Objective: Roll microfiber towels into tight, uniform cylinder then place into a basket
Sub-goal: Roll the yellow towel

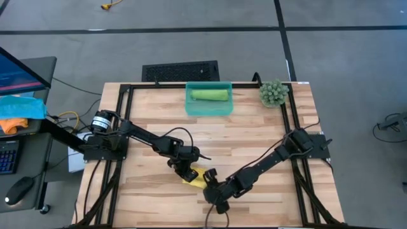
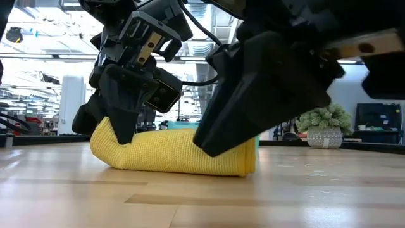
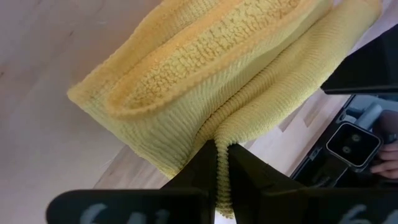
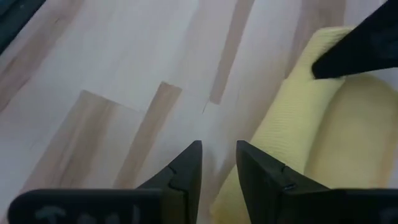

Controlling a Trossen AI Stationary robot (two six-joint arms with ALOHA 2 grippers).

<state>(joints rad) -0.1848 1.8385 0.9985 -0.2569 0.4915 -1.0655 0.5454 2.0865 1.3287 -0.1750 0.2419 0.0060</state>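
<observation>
Left arm reaches in from the counter's (image 1: 254, 137) left edge; left hand (image 1: 186, 169) is down on the near-centre of the counter, fingers (image 3: 202, 171) pinched shut on a ribbed edge fold of the yellow microfiber towel (image 1: 196, 177). The wrist view shows the fold clamped between the two dark tips.

Yellow towel lies on the wood as a loose, partly rolled bundle (image 2: 174, 152), long axis roughly across the low view, one end under the left hand and the other end under the right.

Right hand (image 1: 210, 185) sits just beside the left, at the towel's other end, low over the counter. Its fingers (image 4: 186, 171) stand narrowly apart with the towel's edge between them. One finger is right at the towel's edge (image 4: 292, 130); no grip visible.

Far side of the counter: teal plastic basket (image 1: 193, 108) against the back rail, with the green microfiber towel (image 1: 210, 95) rolled up inside it. Small potted plant (image 1: 273, 93) to its right, apart from the basket.
</observation>
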